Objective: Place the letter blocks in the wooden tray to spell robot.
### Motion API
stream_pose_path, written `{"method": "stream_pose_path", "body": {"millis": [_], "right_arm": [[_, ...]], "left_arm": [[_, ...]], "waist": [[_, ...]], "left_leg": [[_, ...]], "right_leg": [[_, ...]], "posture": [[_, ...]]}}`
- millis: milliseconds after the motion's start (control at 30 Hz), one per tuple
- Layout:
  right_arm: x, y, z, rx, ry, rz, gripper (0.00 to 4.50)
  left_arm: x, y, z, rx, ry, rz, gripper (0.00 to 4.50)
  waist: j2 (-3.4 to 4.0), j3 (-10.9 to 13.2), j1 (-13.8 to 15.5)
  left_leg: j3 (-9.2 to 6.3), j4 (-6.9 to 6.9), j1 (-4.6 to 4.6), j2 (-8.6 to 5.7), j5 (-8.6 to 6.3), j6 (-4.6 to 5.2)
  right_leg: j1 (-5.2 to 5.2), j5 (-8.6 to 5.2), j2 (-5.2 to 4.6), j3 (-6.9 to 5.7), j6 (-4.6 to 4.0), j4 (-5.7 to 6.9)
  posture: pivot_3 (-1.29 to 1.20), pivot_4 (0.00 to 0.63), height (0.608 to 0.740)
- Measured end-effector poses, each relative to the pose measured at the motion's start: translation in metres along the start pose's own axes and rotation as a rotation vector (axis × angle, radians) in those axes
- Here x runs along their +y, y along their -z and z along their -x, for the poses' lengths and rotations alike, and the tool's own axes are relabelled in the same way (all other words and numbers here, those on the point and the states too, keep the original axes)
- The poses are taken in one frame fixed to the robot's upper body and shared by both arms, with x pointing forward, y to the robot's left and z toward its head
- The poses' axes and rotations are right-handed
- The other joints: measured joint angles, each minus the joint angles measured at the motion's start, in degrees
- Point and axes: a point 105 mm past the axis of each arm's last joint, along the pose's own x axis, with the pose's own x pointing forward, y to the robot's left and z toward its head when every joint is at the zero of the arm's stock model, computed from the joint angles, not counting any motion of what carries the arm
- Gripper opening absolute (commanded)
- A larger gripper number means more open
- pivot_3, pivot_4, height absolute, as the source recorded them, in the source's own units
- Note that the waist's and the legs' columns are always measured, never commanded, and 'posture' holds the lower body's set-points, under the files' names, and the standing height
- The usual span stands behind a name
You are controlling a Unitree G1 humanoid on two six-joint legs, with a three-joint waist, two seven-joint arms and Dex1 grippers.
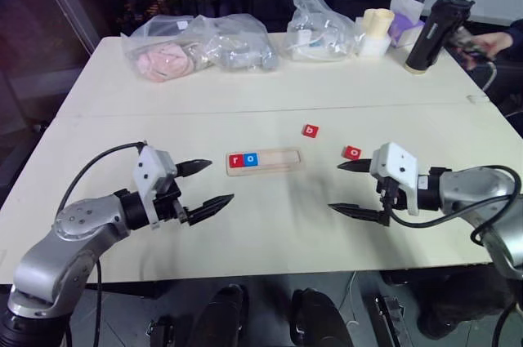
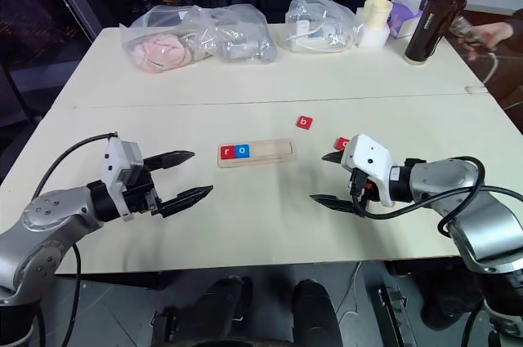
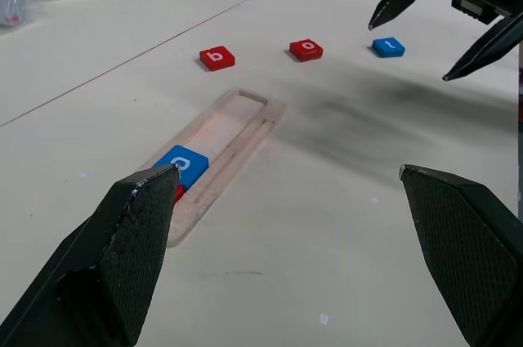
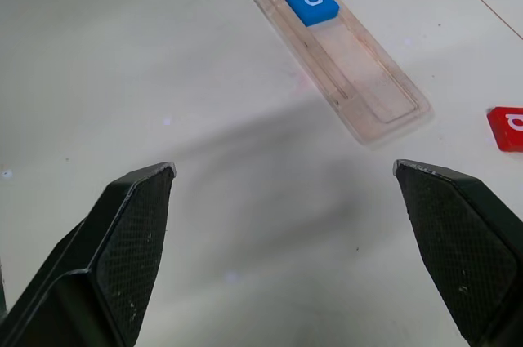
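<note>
Holding both claws wide and empty above the table (image 1: 270, 216), we have our left gripper (image 1: 206, 184) left of the wooden tray (image 1: 263, 161) and our right gripper (image 1: 350, 187) to its right. Inside the tray's left end sit a red r block (image 1: 236, 160) and a blue o block (image 1: 250, 159) side by side. Loose beyond it lie a red b block (image 1: 310, 131), a red o block (image 1: 352, 152) and a blue t block (image 3: 388, 46).

Wooden tray (image 1: 274, 161) — red r (image 1: 236, 160), blue o (image 1: 251, 159) seated; b (image 1: 310, 131), o (image 1: 352, 153), t (image 3: 388, 46) loose.
</note>
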Motion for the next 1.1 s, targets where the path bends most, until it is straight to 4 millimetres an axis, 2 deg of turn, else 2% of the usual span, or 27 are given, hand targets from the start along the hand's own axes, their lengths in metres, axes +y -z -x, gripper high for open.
{"method": "stream_pose_path", "body": {"millis": [400,867,1033,1100], "right_arm": [[-0.003,0.000,0.007,0.004,0.014,-0.008,4.43],[-0.005,0.002,0.011,0.007,0.048,-0.018,4.43],[-0.003,-0.001,0.010,0.006,0.052,-0.009,4.43],[-0.002,-0.001,0.009,0.006,0.054,-0.010,4.43]], "left_arm": [[0.003,-0.004,-0.003,0.000,0.025,-0.006,4.50],[0.011,0.002,-0.005,0.018,0.049,-0.004,4.50],[0.027,0.006,-0.013,0.057,0.096,-0.027,4.50],[0.043,0.006,-0.021,0.069,0.125,-0.058,4.50]], "waist": [[0.00,0.00,0.00],[0.00,0.00,0.02],[0.00,0.00,0.28],[0.00,0.00,0.74]], "left_leg": [[0.02,0.00,0.00,0.00,0.00,0.00],[0.04,0.00,0.00,0.00,0.00,0.00],[0.04,0.02,0.01,0.00,0.00,0.00],[0.07,0.03,0.01,0.00,0.00,0.00]], "right_leg": [[0.00,0.00,0.00,0.01,0.00,0.00],[-0.01,0.00,0.00,0.03,0.00,0.00],[0.00,0.00,0.02,0.02,0.00,0.01],[-0.01,0.01,0.04,0.01,-0.01,0.01]], "posture": [[0.00,0.150,0.740],[0.00,0.150,0.740],[0.00,0.150,0.740],[0.00,0.150,0.740]]}}
